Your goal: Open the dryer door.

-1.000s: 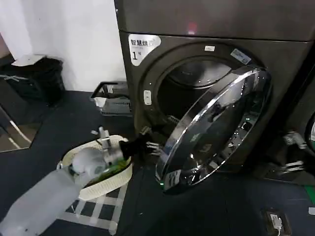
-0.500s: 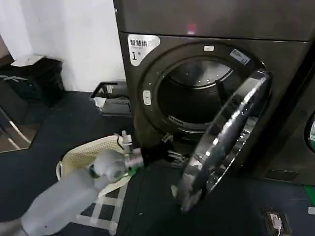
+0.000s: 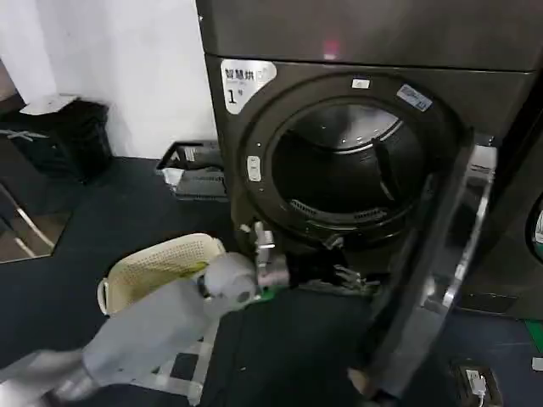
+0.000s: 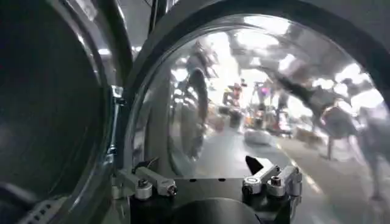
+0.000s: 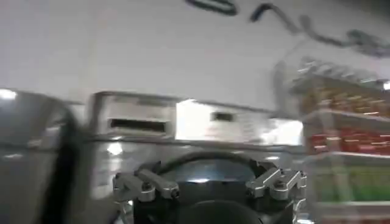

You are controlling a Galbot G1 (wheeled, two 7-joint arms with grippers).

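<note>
Wider now — dryer door (image 3: 424,280) (label "1")

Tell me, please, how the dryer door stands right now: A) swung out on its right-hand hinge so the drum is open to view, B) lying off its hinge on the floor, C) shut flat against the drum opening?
A: the dryer door is swung far out to the right, seen nearly edge-on, and the drum is open behind the left gripper.

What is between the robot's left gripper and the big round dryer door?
Nothing visible. The left gripper reaches in under the drum opening, right beside the dryer door, which stands swung wide out on the right. The yellow laundry basket sits off to the left, out of the way.
</note>
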